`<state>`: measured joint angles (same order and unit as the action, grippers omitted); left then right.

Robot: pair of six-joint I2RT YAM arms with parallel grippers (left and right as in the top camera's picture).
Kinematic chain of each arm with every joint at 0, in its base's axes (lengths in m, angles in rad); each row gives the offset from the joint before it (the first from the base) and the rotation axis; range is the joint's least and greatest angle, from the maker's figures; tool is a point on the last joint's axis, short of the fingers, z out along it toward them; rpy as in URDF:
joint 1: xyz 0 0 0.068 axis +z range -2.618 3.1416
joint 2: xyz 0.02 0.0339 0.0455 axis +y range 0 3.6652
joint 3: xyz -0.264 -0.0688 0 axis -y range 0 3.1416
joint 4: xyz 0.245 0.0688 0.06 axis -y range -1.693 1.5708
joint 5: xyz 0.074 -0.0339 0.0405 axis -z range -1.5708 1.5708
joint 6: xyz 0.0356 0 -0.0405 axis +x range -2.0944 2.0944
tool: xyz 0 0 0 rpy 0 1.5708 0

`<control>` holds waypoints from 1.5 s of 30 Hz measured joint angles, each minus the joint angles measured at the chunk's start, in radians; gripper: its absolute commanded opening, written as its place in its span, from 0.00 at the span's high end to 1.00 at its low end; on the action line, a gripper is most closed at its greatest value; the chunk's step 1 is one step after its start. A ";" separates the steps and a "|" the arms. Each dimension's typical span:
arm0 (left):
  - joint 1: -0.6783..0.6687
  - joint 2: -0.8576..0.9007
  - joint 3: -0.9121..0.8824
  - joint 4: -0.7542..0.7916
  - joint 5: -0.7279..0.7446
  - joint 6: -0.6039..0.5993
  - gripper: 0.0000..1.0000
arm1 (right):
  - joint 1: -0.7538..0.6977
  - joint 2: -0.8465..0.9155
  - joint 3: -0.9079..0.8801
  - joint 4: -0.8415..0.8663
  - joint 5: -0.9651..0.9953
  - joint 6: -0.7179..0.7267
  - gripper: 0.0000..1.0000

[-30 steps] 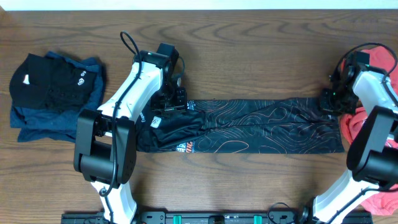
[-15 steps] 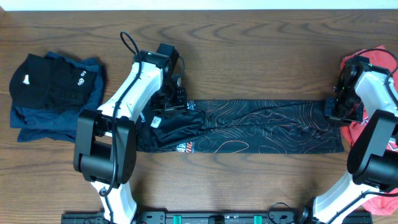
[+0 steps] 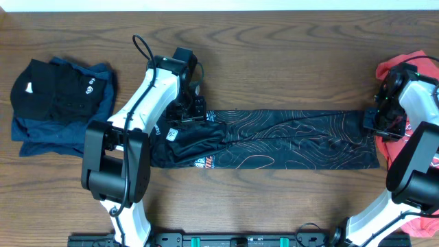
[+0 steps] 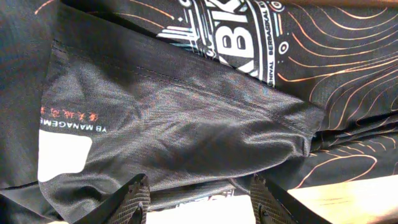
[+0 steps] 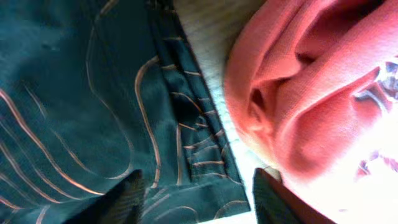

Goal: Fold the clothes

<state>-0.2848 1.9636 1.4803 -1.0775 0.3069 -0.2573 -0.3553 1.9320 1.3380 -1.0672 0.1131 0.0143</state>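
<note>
The black jersey (image 3: 288, 140) with thin orange contour lines lies on the table folded into a long flat strip. My left gripper (image 3: 192, 110) hovers over its upper left edge. In the left wrist view the left gripper (image 4: 200, 199) is open, with the jersey (image 4: 186, 112) just beyond its fingertips. My right gripper (image 3: 381, 123) is at the strip's right end. In the right wrist view the right gripper (image 5: 199, 199) is open, with the jersey's corner (image 5: 186, 186) lying loose between the jaws. The red T-shirt (image 5: 311, 93) lies bunched beside that corner, and overhead the red T-shirt (image 3: 391, 145) sits under the right arm.
A pile of dark blue and black clothes (image 3: 58, 103) sits at the table's left side. The brown wooden table (image 3: 274, 62) shows behind the jersey. Both arm bases stand at the front edge.
The right gripper has opened, let go of the jersey's right end and shifted a little to the right. The left arm has not moved.
</note>
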 measured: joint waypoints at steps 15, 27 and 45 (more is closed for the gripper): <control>0.000 0.000 0.000 0.000 0.000 0.000 0.45 | -0.022 0.000 -0.059 0.069 -0.096 -0.066 0.36; 0.000 0.000 0.000 0.000 0.000 0.000 0.45 | -0.022 -0.040 -0.194 0.248 -0.095 -0.075 0.36; 0.000 0.000 0.000 0.000 0.000 0.000 0.46 | -0.022 -0.058 -0.222 0.310 -0.145 -0.078 0.99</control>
<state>-0.2848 1.9636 1.4803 -1.0775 0.3069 -0.2569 -0.3771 1.8736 1.1164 -0.7570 -0.0315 -0.0639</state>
